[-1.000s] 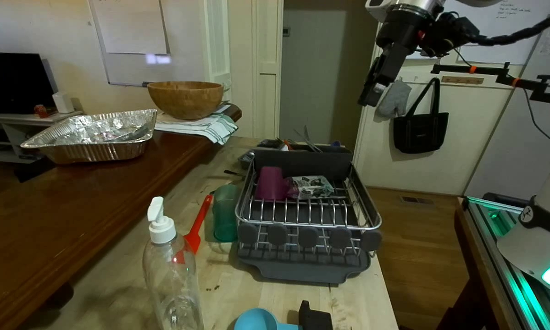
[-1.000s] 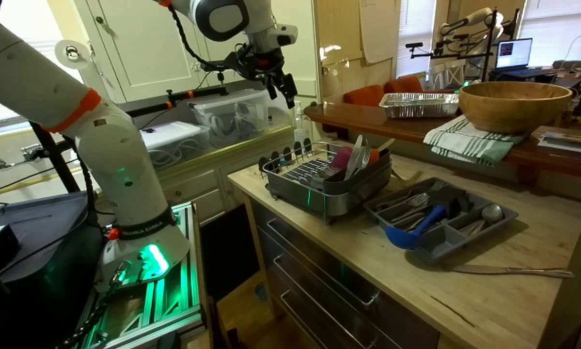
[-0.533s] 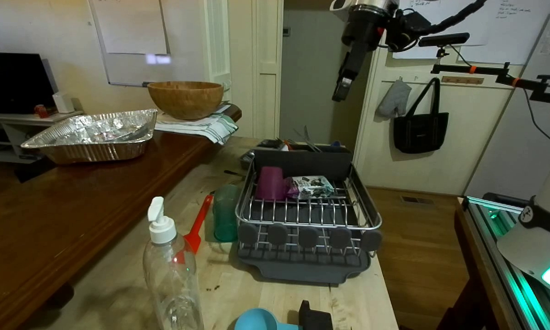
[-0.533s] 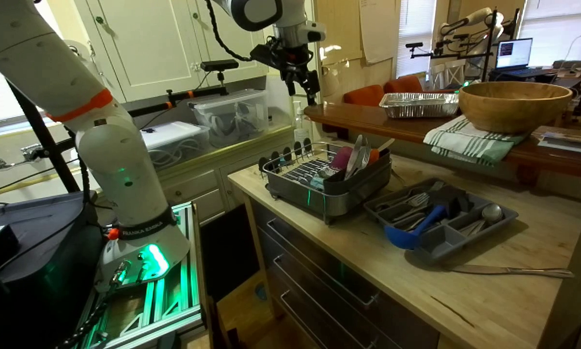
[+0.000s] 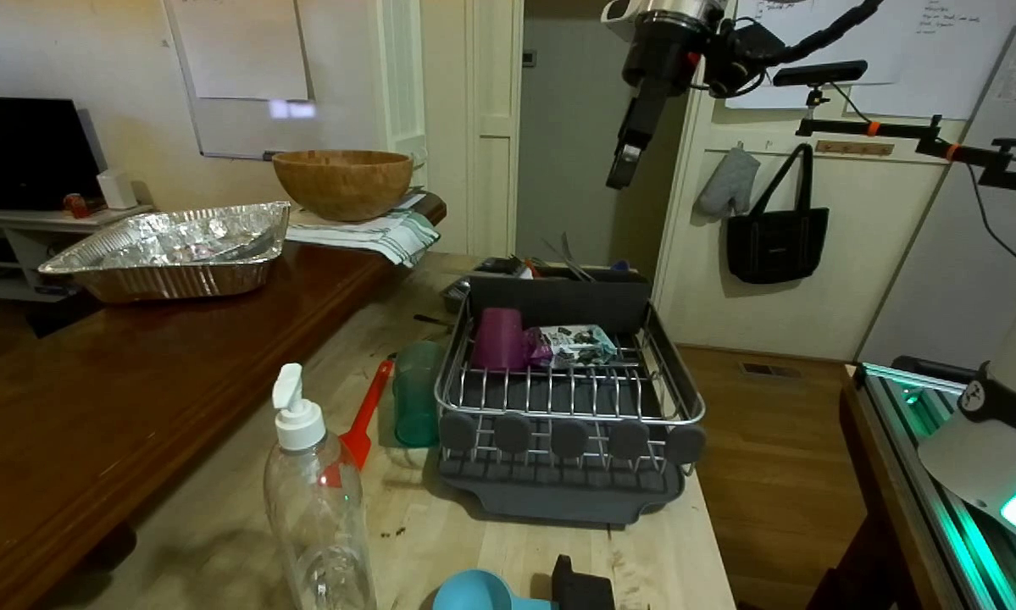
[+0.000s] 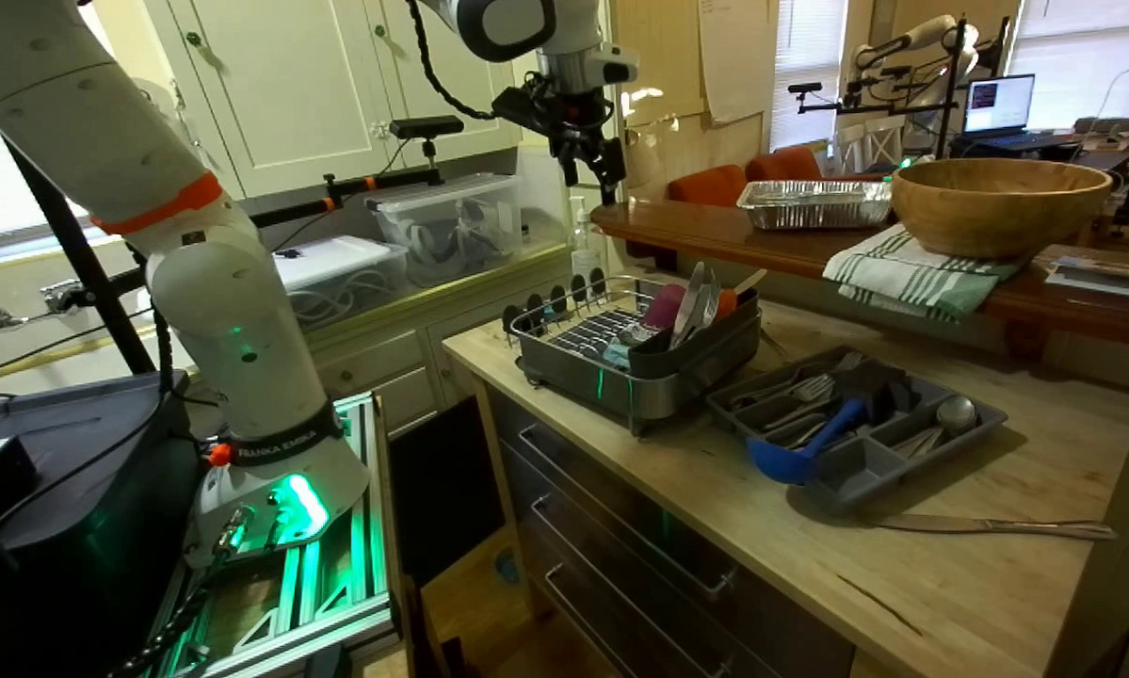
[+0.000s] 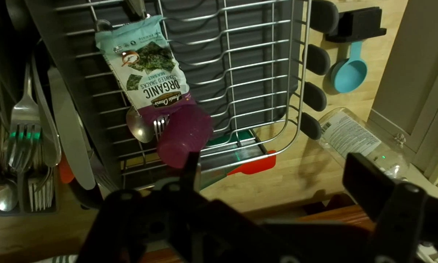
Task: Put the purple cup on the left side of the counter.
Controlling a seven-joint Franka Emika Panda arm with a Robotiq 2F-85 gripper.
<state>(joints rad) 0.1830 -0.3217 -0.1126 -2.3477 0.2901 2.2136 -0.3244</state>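
The purple cup point(image 5: 500, 341) lies inside the dish rack point(image 5: 569, 418), beside a seaweed snack packet point(image 5: 575, 346). In an exterior view it is partly hidden behind upright cutlery, with its magenta side point(image 6: 663, 307) showing. In the wrist view the cup point(image 7: 185, 135) is just beyond the left finger, which covers a bit of its edge. My gripper point(image 7: 273, 162) is open and empty, its fingers wide apart. It hangs well above the rack in both exterior views point(image 5: 622, 169) point(image 6: 590, 184). The pale, wood-grained counter point(image 6: 686, 471) carries the rack.
A green tumbler point(image 5: 417, 394), a red spatula point(image 5: 368, 415) and a clear pump bottle point(image 5: 317, 508) stand or lie beside the rack. A blue scoop point(image 5: 478, 590) is in front. A cutlery tray point(image 6: 856, 471) and knife point(image 6: 992, 527) lie behind. A raised brown table point(image 5: 135, 381) borders the counter.
The arm has swung leftward in one exterior picture and rightward in the opposite one, towards the rack, mostly in the earlier half second. The cup has not moved.
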